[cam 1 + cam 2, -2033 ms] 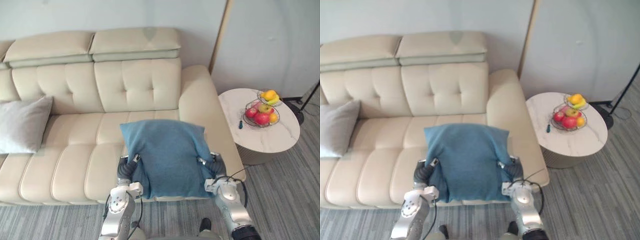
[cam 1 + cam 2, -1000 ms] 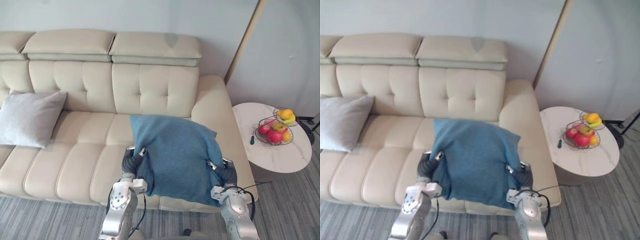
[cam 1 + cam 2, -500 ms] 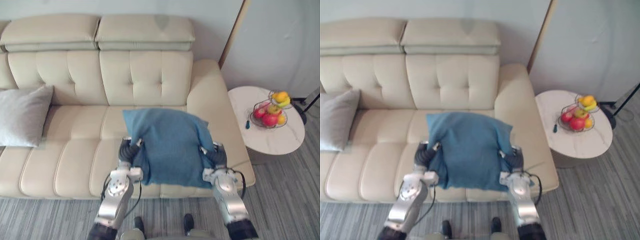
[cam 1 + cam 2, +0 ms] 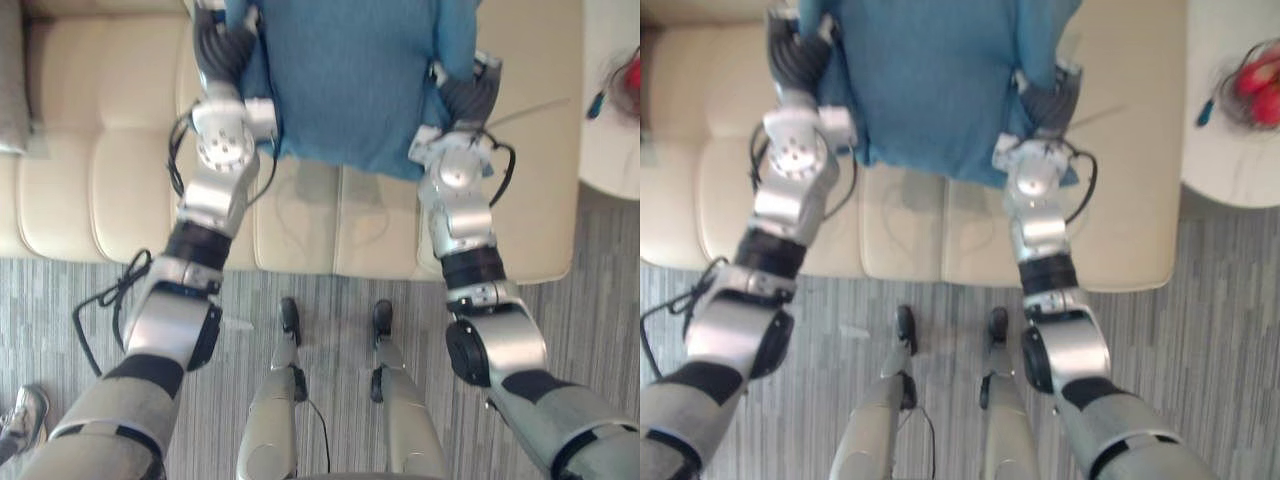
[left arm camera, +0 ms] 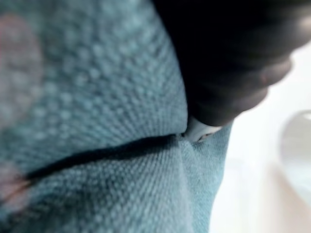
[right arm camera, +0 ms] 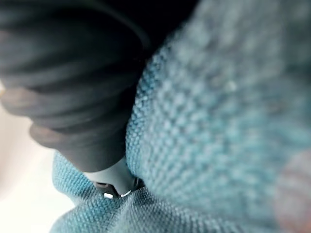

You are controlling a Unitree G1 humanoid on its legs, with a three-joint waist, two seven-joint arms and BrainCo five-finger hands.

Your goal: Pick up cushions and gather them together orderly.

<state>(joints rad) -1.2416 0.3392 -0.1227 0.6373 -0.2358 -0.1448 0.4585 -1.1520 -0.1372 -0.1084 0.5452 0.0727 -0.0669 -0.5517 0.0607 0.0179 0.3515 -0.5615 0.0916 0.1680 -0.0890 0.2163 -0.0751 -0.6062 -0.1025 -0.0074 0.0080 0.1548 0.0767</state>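
A: Over the sofa (image 4: 100, 160) seat, we see the blue cushion (image 4: 350, 80) between the left hand (image 4: 222, 45) and the right hand (image 4: 463, 92), one pressed at each side edge.
B: Their grasp?
A: Both hands pinch the cushion's sides between their fingers.

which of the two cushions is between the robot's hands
The blue cushion, between the left hand and the right hand over the sofa. The grey cushion lies apart at the view's left edge.
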